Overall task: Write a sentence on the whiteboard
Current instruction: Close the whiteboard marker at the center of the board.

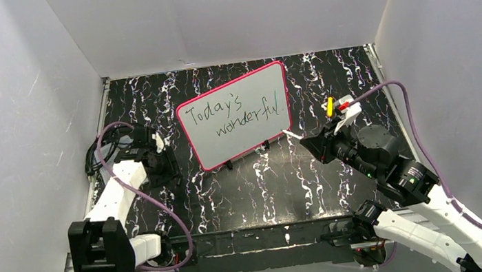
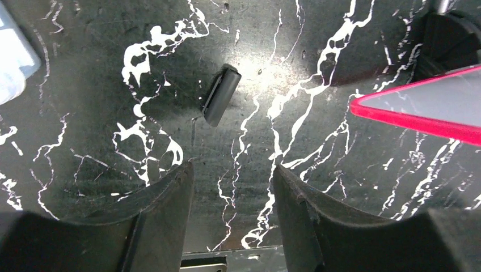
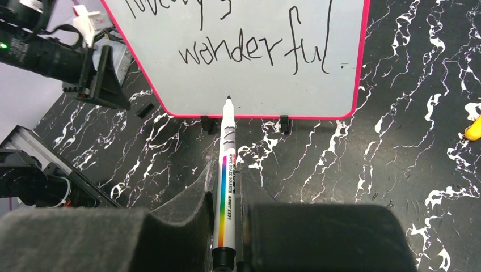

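The whiteboard, pink-framed, stands tilted on small black feet mid-table. The sentence on it reads "Today's wonderful" in black, in two lines. In the right wrist view the whiteboard fills the top, with the sentence partly cut off. My right gripper is shut on a white marker with a rainbow stripe. Its black tip points at the board's lower edge; whether it touches I cannot tell. My left gripper hangs open over the table. A black marker cap lies beyond its fingertips. The board's corner shows at the right.
A yellow small item lies right of the board, behind my right gripper. My left gripper sits left of the board near a purple cable. White walls enclose the black marbled table.
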